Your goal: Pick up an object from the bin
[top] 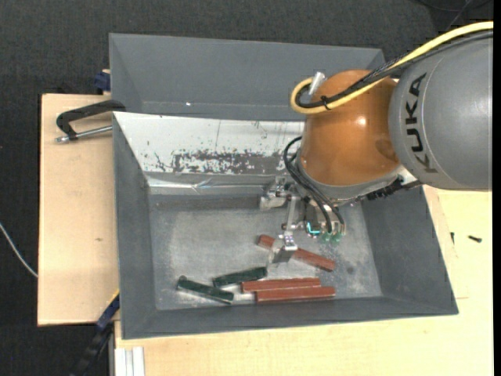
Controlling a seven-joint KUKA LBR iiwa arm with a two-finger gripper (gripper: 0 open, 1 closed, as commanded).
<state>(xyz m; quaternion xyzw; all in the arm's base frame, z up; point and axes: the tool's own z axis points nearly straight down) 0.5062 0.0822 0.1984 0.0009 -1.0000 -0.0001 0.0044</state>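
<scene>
My gripper (307, 241) hangs under the arm's orange cover, low over the middle right of the bin floor, with its fingers spread apart. The left fingertip (285, 247) rests at or just above a short red-brown bar (311, 258) that lies slanted on the floor; the right finger stands a little higher, beside the bar's far end. Nothing is gripped between the fingers. Two more red-brown bars lie flat near the front wall, below the gripper.
Two dark green flat pieces (239, 276) (203, 289) lie left of the two red-brown bars along the front wall. The bin's sloped walls rise close on the right and front. The left half of the floor is bare metal.
</scene>
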